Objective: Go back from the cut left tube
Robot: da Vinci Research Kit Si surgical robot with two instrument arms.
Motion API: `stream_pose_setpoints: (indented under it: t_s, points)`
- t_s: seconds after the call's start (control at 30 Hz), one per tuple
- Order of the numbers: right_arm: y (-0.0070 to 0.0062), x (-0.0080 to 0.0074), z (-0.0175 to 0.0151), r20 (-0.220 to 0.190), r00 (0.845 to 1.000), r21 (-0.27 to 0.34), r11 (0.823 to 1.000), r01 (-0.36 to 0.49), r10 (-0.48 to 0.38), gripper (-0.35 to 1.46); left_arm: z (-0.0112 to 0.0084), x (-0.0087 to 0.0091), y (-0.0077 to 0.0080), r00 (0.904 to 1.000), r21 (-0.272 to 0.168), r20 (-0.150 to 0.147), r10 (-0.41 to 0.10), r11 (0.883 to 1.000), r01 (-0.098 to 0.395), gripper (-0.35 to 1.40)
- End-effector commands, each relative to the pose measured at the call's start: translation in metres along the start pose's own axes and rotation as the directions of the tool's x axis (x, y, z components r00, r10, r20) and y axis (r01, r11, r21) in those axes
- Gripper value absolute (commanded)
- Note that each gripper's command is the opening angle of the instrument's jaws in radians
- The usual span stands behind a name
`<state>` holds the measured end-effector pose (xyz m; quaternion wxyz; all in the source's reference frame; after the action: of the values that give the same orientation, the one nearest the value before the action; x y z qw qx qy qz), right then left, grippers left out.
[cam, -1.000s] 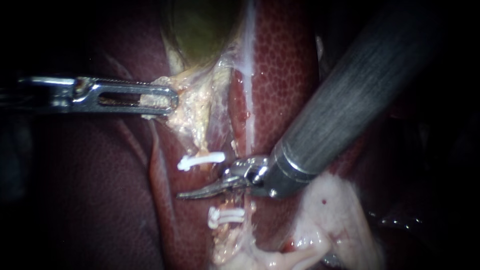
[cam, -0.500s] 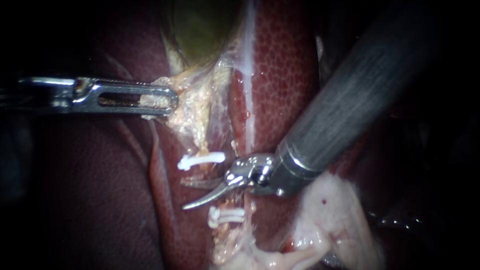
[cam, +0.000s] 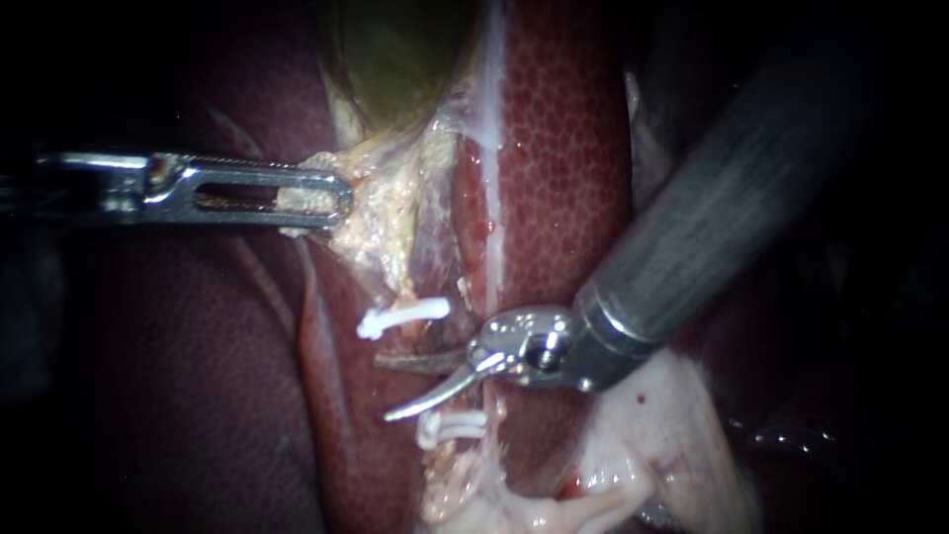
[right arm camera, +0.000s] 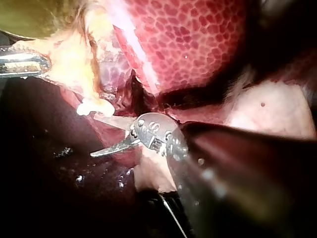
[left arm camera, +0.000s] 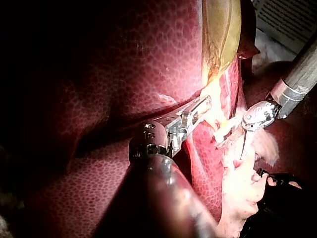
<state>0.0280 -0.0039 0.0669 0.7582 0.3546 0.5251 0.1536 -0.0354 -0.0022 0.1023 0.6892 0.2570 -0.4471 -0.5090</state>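
In the endoscope view the left tube lies parted between an upper white clip and two lower white clips. My right instrument comes in from the upper right, and its curved blades stand open in the gap between the clips. One blade lies dark against the tissue, while the other points down and left. My left instrument is shut on pale fatty tissue just under the green gallbladder. The right wrist view shows the open blades beside the upper clip.
Mottled red liver lies right of the tubes, with darker liver to the left. A pale pink tissue flap sits under the right instrument's shaft. The left wrist view shows both instruments, left and right, close together.
The right instrument's blades have gone from shut to open. The instrument has shifted slightly to the right, its blades still in the gap between the clips. The left instrument has held still.
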Motion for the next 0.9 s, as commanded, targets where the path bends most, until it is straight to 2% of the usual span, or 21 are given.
stream_pose_setpoints:
  t_s: [0.03,0.23,0.37,0.57,0.77,0.9]
  points:
    - [-0.0003,-0.0001,-0.0008,-0.003,1.0,-0.02,1.0,0.011,-0.011,1.43,0.0,0.0,0.0,1.0,0.0,0.0,0.0,1.0,0.0,-0.23]
    - [-0.0009,0.0007,-0.0062,-0.005,0.999,-0.076,0.996,0.052,-0.053,1.43,0.0,0.0,0.0,1.0,0.001,0.0,0.0,1.0,0.0,-0.23]
    - [-0.0016,0.002,-0.0107,-0.01,0.997,-0.113,0.99,0.08,-0.082,1.43,0.0,0.0,0.0,1.0,0.001,0.0,0.0,1.0,0.0,-0.23]
    - [-0.0026,0.0049,-0.0158,-0.023,0.993,-0.179,0.977,0.114,-0.12,1.43,0.0,0.0,0.0001,1.0,0.0,0.0,0.0,1.0,0.0,-0.23]
    - [-0.0038,0.0068,-0.019,-0.031,0.989,-0.224,0.965,0.134,-0.145,1.43,0.0003,0.0002,0.0001,1.0,-0.004,0.003,0.001,1.0,-0.001,-0.23]
    - [-0.0041,0.0072,-0.0198,-0.031,0.988,-0.242,0.96,0.139,-0.151,1.43,0.001,0.0007,0.0,1.0,-0.004,0.004,0.003,1.0,-0.003,-0.23]
